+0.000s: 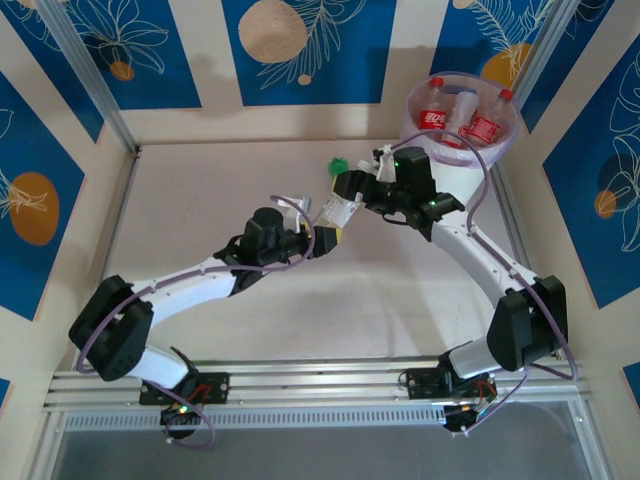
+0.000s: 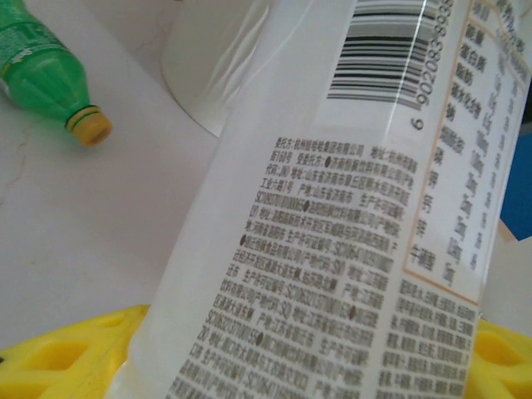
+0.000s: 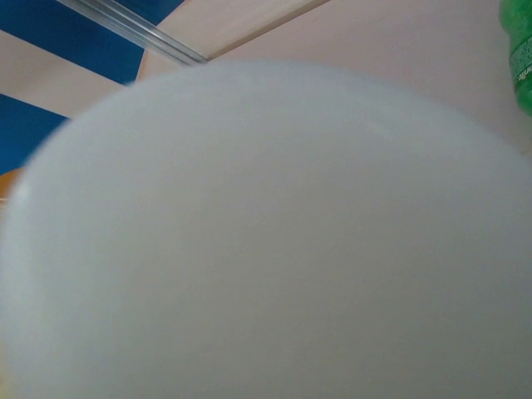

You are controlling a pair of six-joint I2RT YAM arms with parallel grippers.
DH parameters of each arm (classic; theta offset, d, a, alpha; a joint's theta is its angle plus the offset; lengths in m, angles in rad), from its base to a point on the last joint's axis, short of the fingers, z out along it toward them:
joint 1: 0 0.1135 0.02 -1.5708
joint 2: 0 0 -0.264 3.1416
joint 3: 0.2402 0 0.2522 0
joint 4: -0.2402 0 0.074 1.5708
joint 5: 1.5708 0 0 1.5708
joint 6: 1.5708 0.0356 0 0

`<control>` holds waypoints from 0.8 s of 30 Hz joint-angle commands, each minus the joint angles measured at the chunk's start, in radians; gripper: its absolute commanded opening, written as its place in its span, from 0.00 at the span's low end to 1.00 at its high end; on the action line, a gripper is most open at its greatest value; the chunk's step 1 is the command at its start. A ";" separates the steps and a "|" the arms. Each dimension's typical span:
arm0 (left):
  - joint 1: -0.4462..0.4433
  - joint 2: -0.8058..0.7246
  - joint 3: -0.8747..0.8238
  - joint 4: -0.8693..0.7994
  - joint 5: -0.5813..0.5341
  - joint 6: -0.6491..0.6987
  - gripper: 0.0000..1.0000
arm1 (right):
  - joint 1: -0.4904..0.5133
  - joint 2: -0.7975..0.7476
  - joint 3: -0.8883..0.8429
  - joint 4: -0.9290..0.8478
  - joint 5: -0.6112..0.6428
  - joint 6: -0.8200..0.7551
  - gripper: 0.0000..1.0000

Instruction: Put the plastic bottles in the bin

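My left gripper (image 1: pixel 330 226) is shut on a plastic bottle (image 1: pixel 338 210) with a white printed label, held above mid-table. In the left wrist view the label (image 2: pixel 332 249) rises between my yellow fingers (image 2: pixel 58 353). My right gripper (image 1: pixel 353 190) hovers at the bottle's upper end; its jaws are hidden. A blurred white rounded surface (image 3: pixel 266 241) sits right against the right wrist lens. A green bottle (image 1: pixel 338 165) (image 2: pixel 41 79) (image 3: pixel 519 41) lies on the table behind. The white bin (image 1: pixel 460 168) (image 2: pixel 212 58) stands far right with red-labelled bottles (image 1: pixel 433 112) inside.
The blue-patterned back and side walls close off the table (image 1: pixel 200 200). An aluminium rail (image 1: pixel 300 385) runs along the near edge by the arm bases. Bare table lies at the far left.
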State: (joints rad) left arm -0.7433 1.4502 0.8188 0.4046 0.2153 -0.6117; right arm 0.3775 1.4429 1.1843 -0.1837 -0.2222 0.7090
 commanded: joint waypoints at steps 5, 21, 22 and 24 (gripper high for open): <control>-0.012 0.008 0.023 0.050 0.025 -0.001 0.67 | -0.005 -0.015 0.041 0.003 -0.016 -0.010 0.64; -0.011 -0.275 -0.076 -0.152 -0.079 0.023 1.00 | -0.078 -0.070 0.356 -0.167 0.341 -0.388 0.48; -0.009 -0.295 -0.094 -0.169 -0.092 0.024 1.00 | -0.097 -0.070 0.380 -0.145 0.370 -0.427 0.47; -0.010 -0.325 -0.126 -0.188 -0.110 0.009 1.00 | -0.131 -0.076 0.403 -0.073 0.406 -0.488 0.46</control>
State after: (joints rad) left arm -0.7467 1.1488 0.7380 0.3073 0.1589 -0.6144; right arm 0.2790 1.3956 1.5436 -0.3206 0.0509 0.3782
